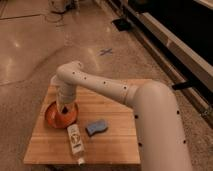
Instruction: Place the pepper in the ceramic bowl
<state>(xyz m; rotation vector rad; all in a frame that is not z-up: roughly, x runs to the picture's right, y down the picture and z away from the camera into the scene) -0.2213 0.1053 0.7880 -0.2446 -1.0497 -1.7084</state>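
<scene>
The ceramic bowl [54,118] is a round orange-red dish on the left side of the wooden table [117,145]. My gripper [63,107] hangs down from the white arm, right over the bowl's middle, hiding much of the dish. The pepper does not show; it may be hidden by the gripper.
A white bottle with a printed label [75,139] lies on the table just in front of the bowl. A blue sponge [96,127] lies to the right of it. My arm [110,90] spans the table from the right. The polished floor with a blue cross mark [105,51] lies beyond.
</scene>
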